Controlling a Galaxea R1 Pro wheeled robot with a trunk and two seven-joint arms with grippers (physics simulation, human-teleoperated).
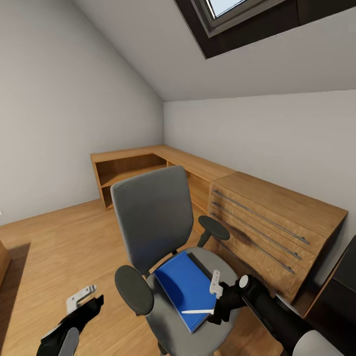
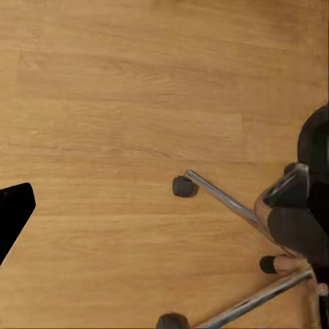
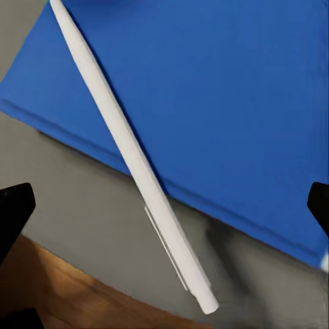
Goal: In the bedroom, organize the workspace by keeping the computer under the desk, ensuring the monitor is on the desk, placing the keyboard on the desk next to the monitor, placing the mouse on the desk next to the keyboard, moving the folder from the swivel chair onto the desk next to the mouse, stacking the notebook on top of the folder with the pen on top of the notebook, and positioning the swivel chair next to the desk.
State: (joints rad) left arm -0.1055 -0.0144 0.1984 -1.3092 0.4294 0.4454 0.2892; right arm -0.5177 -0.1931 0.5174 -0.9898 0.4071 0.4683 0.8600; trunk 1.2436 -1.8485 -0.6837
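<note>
head view, chair: the swivel chair (image 1: 158, 232) stands at centre frame on the wood floor (image 1: 59, 242), its back toward the upper left, black armrests on either side.
head view, folder: the blue folder (image 1: 184, 287) lies flat on the grey seat, lower centre, with a dark notebook (image 1: 200, 264) edge showing along its upper right side.
head view, pen: the white pen (image 1: 198, 311) lies near the folder's lower right corner, just beside my right gripper (image 1: 216, 296).
head view, right jaws: they reach over the seat's right edge; i cannot tell how wide they stand here.
head view, left gripper (image 1: 84, 300): low at the lower left, over bare floor, holding nothing; its spread is unclear.
head view, dresser (image 1: 277, 222): light wood, at right behind the chair.
left wrist view: floor, plus the chair's chrome base (image 2: 233, 205) and casters at right; my fingertip (image 2: 14, 212) shows at the left edge, nothing held.
right wrist view: the pen (image 3: 130, 154) lies slanted across the folder (image 3: 219, 103) and the seat; my fingertips (image 3: 14, 216) sit spread at both edges, released around it, not touching.
</note>
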